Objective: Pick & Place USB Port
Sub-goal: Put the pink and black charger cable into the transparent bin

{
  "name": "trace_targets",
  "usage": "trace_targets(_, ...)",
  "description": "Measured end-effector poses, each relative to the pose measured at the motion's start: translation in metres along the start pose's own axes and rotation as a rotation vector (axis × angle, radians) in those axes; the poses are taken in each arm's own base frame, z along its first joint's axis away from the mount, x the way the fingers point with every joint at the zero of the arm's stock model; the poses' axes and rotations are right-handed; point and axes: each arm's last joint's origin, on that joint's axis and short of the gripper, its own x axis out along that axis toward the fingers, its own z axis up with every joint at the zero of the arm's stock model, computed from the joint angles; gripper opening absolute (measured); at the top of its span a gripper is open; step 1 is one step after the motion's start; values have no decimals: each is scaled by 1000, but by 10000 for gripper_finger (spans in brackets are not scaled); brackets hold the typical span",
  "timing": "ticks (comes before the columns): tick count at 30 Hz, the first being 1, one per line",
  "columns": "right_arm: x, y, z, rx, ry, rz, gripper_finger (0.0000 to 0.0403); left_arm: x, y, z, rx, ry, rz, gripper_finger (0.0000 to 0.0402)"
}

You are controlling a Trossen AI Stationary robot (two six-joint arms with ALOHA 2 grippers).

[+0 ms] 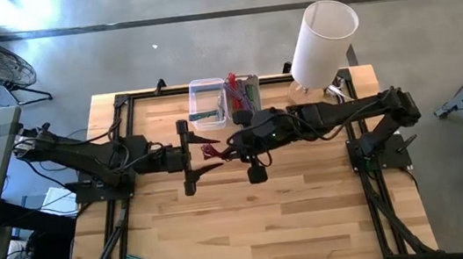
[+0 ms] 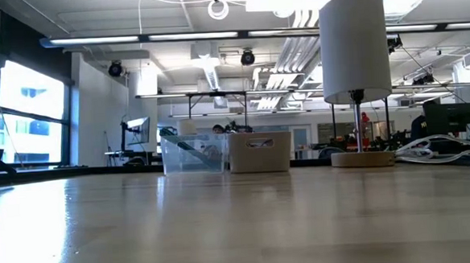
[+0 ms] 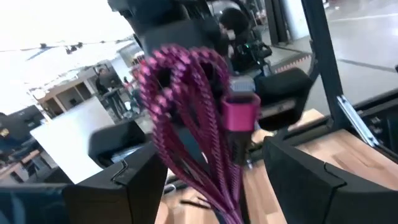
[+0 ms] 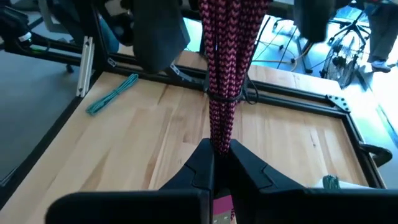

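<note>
- A bundled magenta-and-black braided USB cable (image 4: 225,74) with a magenta plug is pinched by the closed right end effector (image 4: 217,158), mid-frame.
- The left end effector (image 3: 205,168) is spread open around it.

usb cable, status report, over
Right gripper shut on the pink usb cable, held above the table. Left gripper open around the bundle. Nothing in the way.

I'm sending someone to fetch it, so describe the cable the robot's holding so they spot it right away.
Look above the middle of the wooden table, where the two dark arms meet. The right gripper is shut on a bundled braided cable; unlike the teal cable lying flat, it is magenta and black.
</note>
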Motion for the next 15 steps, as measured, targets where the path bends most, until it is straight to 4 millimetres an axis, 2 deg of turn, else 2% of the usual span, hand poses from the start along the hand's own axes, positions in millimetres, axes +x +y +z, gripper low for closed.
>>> trace_targets(6,0,-1,1,-9,-10,-4,15,2,-1,-1,30,6,1,252)
trace_targets(9,0,0,1,-9,-6,8,15,2,-1,-1,47,15,13,230)
trace_targets(12,0,0,0,-10,-4,8,15,2,0,-1,98,17,19,179)
trace_targets(15,0,0,0,-9,-5,5,15,2,-1,-2,123,19,12,98)
